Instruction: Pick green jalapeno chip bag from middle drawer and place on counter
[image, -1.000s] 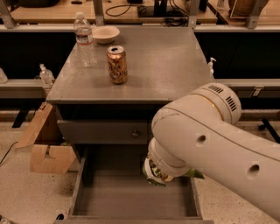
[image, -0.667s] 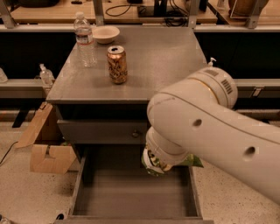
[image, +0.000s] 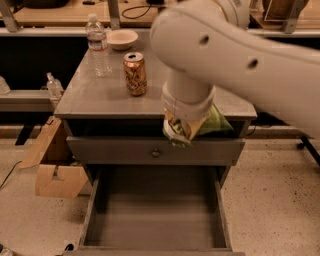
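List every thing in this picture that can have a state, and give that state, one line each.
green jalapeno chip bag, held in the air, out of the drawer
gripper, shut on the bag, at the counter front edge
middle drawer, pulled open
drawer front with knob, shut
drink can, upright on the counter
water bottle, upright, capped
bowl, upright

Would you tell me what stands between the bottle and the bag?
The can, in camera view; the pincer holds the bag at the counter's front edge.
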